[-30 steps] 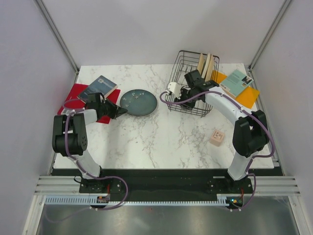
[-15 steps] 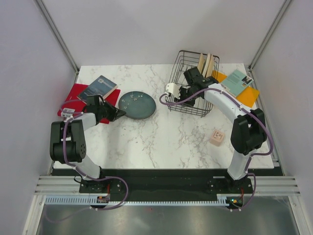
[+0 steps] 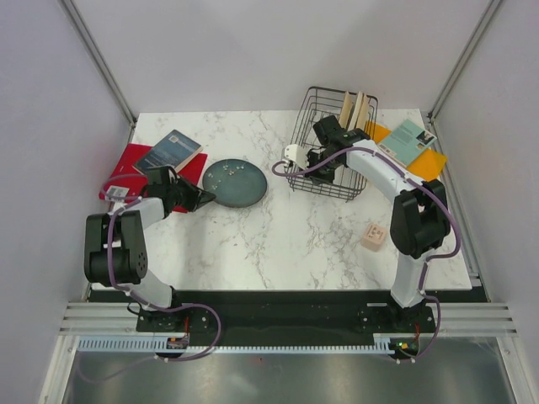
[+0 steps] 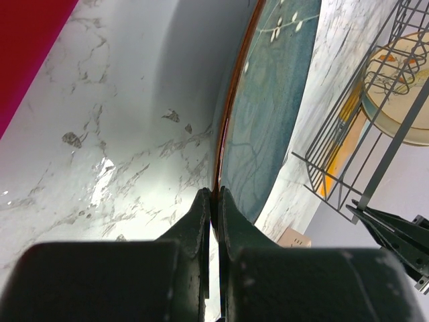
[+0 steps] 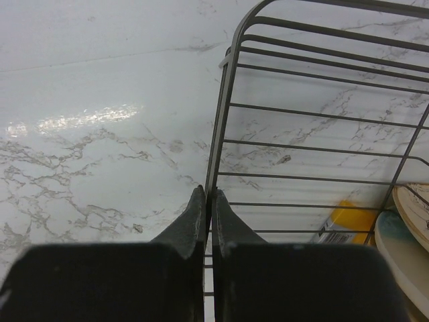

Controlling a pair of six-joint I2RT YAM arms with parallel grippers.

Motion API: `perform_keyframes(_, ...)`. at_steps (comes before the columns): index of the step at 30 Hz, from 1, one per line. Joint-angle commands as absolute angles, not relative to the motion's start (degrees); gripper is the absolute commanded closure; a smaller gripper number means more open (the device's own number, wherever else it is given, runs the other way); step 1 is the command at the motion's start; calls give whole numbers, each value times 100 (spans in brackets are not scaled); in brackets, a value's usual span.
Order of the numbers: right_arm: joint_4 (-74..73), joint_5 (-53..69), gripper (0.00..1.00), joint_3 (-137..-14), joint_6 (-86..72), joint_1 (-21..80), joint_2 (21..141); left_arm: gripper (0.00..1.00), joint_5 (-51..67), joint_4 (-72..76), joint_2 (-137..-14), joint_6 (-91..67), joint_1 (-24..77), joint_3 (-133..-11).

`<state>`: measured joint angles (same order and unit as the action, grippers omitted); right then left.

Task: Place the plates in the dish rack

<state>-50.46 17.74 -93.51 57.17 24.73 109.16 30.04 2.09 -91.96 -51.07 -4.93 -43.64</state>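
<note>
Teal plate [image 3: 236,182] hung tilted above the table [image 3: 278,244], left of the dish rack [image 3: 313,99], its rim clenched by the left gripper [image 4: 212,198] while the right gripper [image 5: 208,201] pinched a rack wire; the next move probably meant carrying it across.

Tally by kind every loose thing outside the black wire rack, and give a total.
Round dark teal ceramic plate: 1
Rectangular books (dark blue, pale teal): 2
Flat red mat: 1
Flat orange board: 1
Small pale pink square block: 1
Total: 6
</note>
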Motion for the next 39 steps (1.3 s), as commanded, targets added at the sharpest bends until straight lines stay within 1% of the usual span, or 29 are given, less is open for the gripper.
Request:
perform_keyframes(1,-5238,2048,100,-9676,6117,2461,10951,98,3190,571,-8737,-4896,-580,-4263)
perform_keyframes(8,-5792,2162,100,-9703,7328,2584,10785,98,3147,536,-8429,-4852,-659,-3982)
perform_keyframes(19,-5889,1943,100,-9247,7936,2856,10424,98,3147,484,-8165,-4860,-721,-3780)
perform_keyframes(22,-5836,1855,100,-9009,7972,2962,10266,98,3164,466,-8069,-4869,-721,-3683)
perform_keyframes(26,-5792,1767,100,-8991,7743,2971,10309,98,3190,440,-7963,-4896,-712,-3533)
perform_keyframes(32,-5152,1389,100,-8833,7340,2936,10301,98,3287,422,-7840,-4922,-651,-3366)
perform_keyframes(39,-4826,1134,100,-8798,7489,2848,10353,98,3314,378,-7752,-4922,-484,-3305)
